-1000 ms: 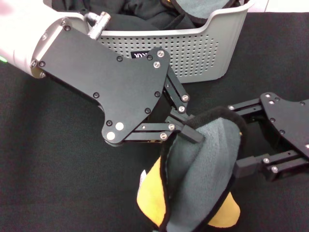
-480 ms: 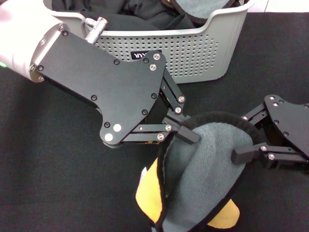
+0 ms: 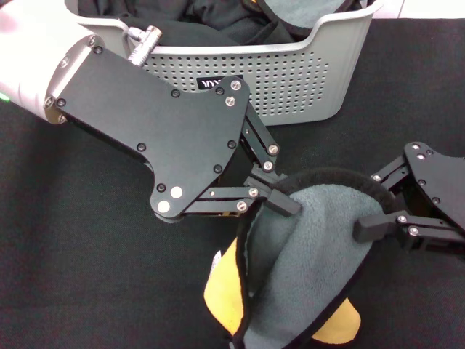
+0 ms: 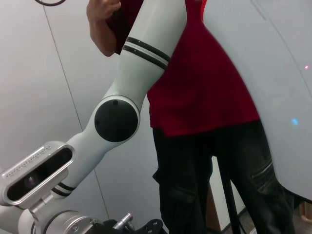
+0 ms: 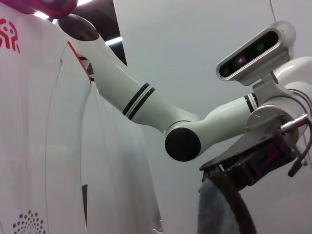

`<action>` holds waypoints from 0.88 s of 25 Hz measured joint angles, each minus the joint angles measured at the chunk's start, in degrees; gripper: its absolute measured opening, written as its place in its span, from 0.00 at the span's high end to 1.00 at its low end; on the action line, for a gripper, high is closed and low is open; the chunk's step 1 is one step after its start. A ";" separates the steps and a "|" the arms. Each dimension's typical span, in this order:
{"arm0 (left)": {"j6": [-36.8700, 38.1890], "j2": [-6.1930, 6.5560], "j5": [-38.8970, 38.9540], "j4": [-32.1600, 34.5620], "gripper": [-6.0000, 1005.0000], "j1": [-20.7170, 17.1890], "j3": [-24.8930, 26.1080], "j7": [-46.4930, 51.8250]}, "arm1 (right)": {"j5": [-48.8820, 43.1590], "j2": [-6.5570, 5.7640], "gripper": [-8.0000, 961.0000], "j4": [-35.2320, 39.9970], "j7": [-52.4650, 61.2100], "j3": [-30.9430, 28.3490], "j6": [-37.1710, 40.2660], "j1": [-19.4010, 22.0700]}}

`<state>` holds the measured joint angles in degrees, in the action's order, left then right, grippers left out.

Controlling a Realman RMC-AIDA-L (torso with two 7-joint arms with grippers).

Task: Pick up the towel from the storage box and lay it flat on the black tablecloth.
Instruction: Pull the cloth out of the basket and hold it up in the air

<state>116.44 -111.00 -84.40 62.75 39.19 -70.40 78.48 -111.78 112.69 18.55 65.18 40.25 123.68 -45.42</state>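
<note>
The grey towel with black edge trim hangs bunched between my two grippers, above the black tablecloth. Its yellow-orange reverse shows at the lower folds. My left gripper is shut on the towel's upper left edge. My right gripper is still partly open around its right edge. The storage box stands behind them, beyond the left arm. The right wrist view shows the towel hanging from the left gripper.
Plain black cloths and another grey fleece piece lie in the storage box. A person in a red shirt stands behind the robot in the left wrist view. Bare tablecloth lies to the left and right of the towel.
My right gripper, open around the towel's right edge a second ago, has partly closed and moved slightly right. The towel's top has spread wider. The left gripper has barely moved.
</note>
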 joint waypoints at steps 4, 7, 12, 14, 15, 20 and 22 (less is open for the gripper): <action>0.00 0.00 0.01 0.00 0.97 0.00 0.02 0.00 | 0.64 -0.35 0.84 0.00 0.01 0.00 -0.01 0.57; -0.05 -0.11 -0.18 0.00 0.97 0.01 0.82 0.00 | 1.00 -0.67 0.85 0.00 0.01 0.00 -0.02 0.88; -0.09 -0.29 -0.61 0.00 0.97 0.01 1.30 -0.11 | 1.32 -0.76 0.86 -0.01 -0.09 0.00 -0.02 0.94; -0.09 -0.31 -0.67 0.00 0.97 0.00 1.31 -0.15 | 1.36 -0.76 0.87 0.00 -0.18 0.00 -0.02 0.84; -0.09 -0.32 -0.70 0.00 0.97 0.00 1.32 -0.16 | 1.41 -0.76 0.88 -0.01 -0.22 0.00 -0.02 0.79; -0.09 -0.34 -0.78 -0.01 0.97 0.00 1.32 -0.18 | 2.24 -0.81 0.92 0.87 -0.29 0.14 -0.02 0.88; -0.09 -0.35 -0.82 -0.06 0.97 -0.07 1.35 -0.18 | 2.81 -0.62 0.92 1.87 -0.45 0.33 -0.05 1.37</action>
<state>116.36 -111.35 -85.22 62.69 39.13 -69.05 78.31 -108.97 112.07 20.42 64.73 40.58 123.62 -44.05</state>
